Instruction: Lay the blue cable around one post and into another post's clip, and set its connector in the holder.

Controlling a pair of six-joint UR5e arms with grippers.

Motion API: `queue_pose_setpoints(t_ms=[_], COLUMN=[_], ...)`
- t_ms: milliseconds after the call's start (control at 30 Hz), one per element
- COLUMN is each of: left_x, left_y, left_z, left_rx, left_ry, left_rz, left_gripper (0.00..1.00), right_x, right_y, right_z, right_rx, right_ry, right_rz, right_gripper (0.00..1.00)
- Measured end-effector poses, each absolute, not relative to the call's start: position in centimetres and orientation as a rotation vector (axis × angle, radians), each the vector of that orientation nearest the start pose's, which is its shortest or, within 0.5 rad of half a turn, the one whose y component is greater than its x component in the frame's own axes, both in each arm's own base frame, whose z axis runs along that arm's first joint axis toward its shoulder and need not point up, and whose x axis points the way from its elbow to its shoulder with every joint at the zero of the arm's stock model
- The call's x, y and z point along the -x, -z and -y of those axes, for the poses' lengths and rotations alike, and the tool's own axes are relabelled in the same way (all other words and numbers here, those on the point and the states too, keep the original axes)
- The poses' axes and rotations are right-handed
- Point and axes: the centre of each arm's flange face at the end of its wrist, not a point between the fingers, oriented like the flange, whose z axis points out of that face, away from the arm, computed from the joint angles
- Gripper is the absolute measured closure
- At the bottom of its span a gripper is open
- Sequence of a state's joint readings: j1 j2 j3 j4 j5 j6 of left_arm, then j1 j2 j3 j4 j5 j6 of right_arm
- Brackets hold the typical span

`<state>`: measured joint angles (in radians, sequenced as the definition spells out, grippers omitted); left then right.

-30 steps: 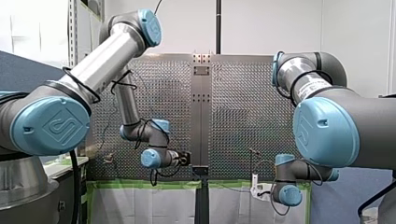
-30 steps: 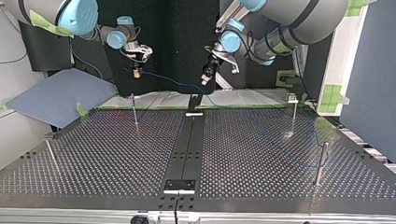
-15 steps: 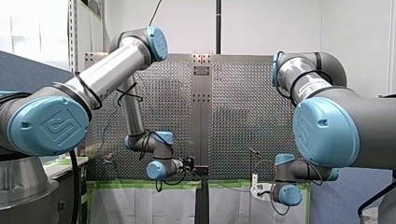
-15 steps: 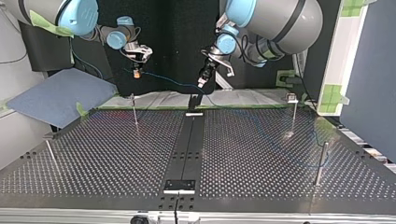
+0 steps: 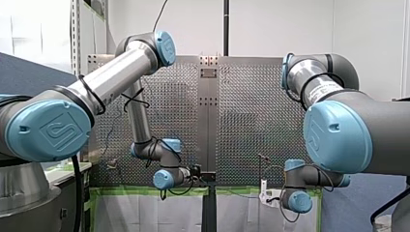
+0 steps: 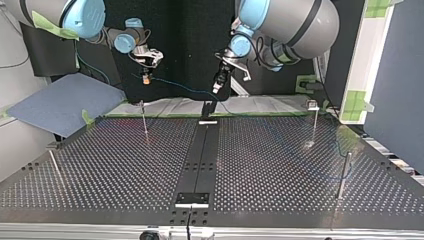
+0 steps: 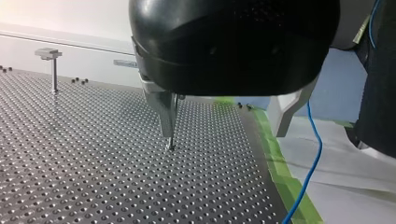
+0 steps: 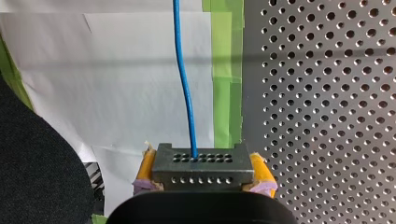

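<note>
In the top view, the grey connector was clamped between the yellow-padded jaws of my right gripper, above white paper beyond the worktop. The blue cable was led rightward from it, beside my left gripper, whose jaws were spread, nothing held.

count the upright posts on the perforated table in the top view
4. In the top view: far-left post, far-right post with a flat cap, near-right post, near-left post. More may be hidden or too thin to see.
</note>
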<state>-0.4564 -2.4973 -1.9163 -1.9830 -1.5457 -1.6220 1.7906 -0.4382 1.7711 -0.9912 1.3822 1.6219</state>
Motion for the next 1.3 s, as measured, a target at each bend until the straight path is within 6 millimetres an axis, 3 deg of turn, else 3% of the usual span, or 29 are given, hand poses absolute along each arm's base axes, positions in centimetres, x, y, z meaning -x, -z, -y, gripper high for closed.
queue_pose_setpoints(t_ms=[700, 1300], left_x=[-41.9, -42.2], left_y=[7.3, 13.2], left_z=[36.3, 37.9], left_rx=[-0.446, -0.569], left_ry=[0.264, 0.115], left_rz=[-1.673, -1.782], left_gripper=[0.02, 0.02], right_x=[-26.8, -27.1], right_y=[16.5, 16.6], right_z=[48.8, 48.5], right_rx=[-1.764, -1.78], right_ry=[-1.346, -1.345], right_rz=[1.291, 1.293], right_gripper=[1.0, 1.0])
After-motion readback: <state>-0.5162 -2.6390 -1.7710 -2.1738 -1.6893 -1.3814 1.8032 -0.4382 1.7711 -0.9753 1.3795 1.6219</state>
